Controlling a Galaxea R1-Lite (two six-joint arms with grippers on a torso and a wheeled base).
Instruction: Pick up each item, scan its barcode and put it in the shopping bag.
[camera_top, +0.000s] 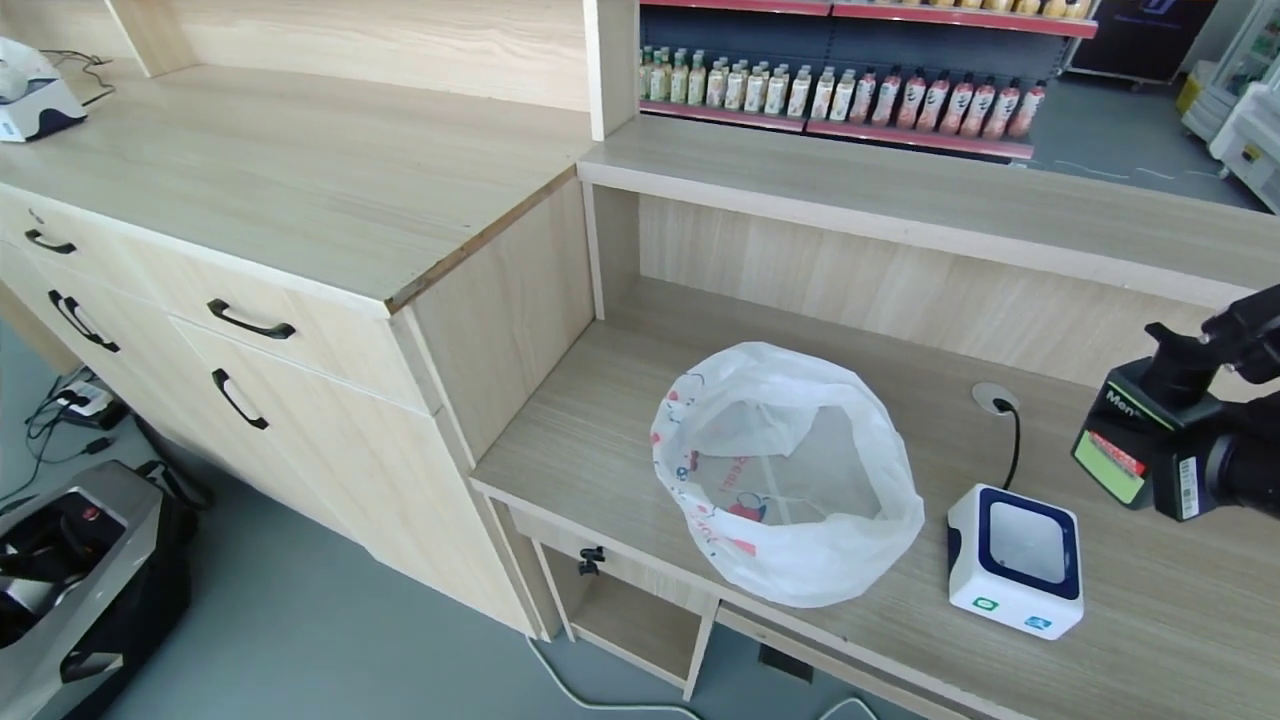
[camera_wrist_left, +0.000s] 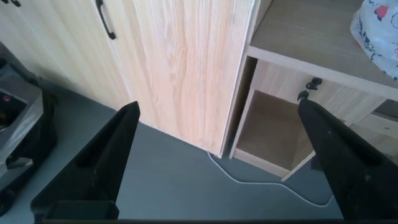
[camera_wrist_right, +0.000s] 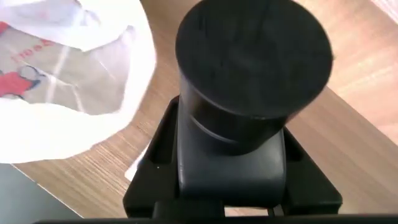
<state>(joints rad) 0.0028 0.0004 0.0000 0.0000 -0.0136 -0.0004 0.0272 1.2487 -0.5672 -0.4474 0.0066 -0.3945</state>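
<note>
Near scanner, black bottle gripped in right end effector

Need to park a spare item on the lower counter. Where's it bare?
Bare: the pale wooden lower counter left of the white plastic shopping bag, and the strip behind it. Crowded: between bag and white-and-blue scanner box, with its black cable behind; a black green-labelled bottle hangs over the right end.

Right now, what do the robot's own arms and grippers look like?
Both grippers are matte black. The left gripper has two broad, wedge-shaped fingers tapering to blunt tips. The right gripper has angular black fingers, and its arm is black too, with chunky housings.
</note>
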